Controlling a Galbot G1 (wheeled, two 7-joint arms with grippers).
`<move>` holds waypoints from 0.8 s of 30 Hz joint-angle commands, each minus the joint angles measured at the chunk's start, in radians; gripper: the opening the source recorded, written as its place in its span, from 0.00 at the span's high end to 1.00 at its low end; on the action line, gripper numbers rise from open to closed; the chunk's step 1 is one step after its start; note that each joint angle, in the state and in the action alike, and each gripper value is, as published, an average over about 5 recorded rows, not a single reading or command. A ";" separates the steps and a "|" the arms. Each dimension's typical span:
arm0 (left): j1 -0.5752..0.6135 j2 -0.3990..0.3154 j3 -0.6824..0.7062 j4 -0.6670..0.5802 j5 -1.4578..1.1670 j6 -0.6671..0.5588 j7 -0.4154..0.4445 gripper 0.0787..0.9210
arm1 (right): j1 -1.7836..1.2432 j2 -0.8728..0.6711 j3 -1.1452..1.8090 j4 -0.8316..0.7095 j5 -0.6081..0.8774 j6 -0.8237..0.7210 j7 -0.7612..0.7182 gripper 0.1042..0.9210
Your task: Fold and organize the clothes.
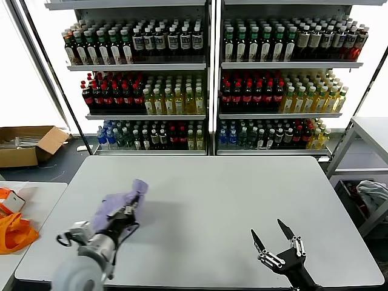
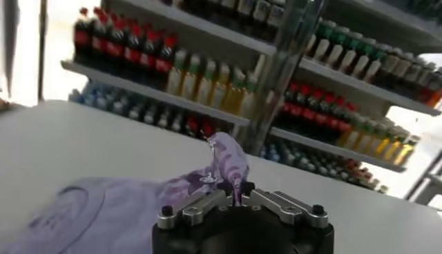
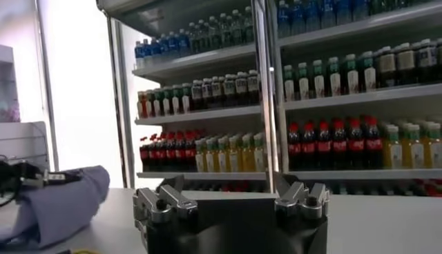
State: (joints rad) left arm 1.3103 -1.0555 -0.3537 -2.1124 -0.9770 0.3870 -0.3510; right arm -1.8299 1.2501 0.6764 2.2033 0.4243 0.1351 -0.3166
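The left gripper (image 1: 124, 217) is pinched shut on a lavender soft cotton T-shirt (image 1: 121, 203), a fold of the fabric clamped between its black fingers (image 2: 238, 190). The shirt lies bunched over the gripper at the left part of the light grey rectangular table (image 1: 206, 200), one end sticking up toward the shelves; small dark purple printed figures (image 2: 200, 181) show on the cloth near the fingers. The right gripper (image 1: 274, 237) hovers low over the table's near right part, its two dark fingers spread wide, well apart from the shirt. Behind the table stand metal shelves of coloured drink bottles (image 1: 212, 79). A bright orange plastic bag (image 1: 15, 233) lies on a side table at the left.
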 commanded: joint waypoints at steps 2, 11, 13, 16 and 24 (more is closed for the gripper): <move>-0.188 -0.141 0.321 0.087 -0.235 -0.017 -0.045 0.95 | 0.002 -0.022 -0.009 0.010 0.010 -0.062 0.049 0.12; -0.109 -0.083 0.235 0.002 -0.237 -0.096 0.268 0.73 | 0.141 -0.059 -0.136 -0.019 0.138 -0.290 0.234 0.12; -0.080 -0.065 0.210 -0.012 -0.217 -0.115 0.322 0.66 | 0.208 -0.050 -0.203 -0.040 0.181 -0.364 0.299 0.12; -0.044 -0.037 0.154 -0.025 -0.186 -0.141 0.341 0.56 | 0.318 -0.036 -0.328 -0.085 0.227 -0.461 0.393 0.12; 0.063 0.029 -0.053 -0.074 -0.183 -0.157 0.338 0.29 | 0.603 0.024 -0.569 -0.255 0.314 -0.636 0.570 0.12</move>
State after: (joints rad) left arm 1.2632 -1.0869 -0.2211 -2.1352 -1.1568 0.2736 -0.1221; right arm -1.5500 1.2346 0.3945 2.1107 0.6137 -0.2456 0.0158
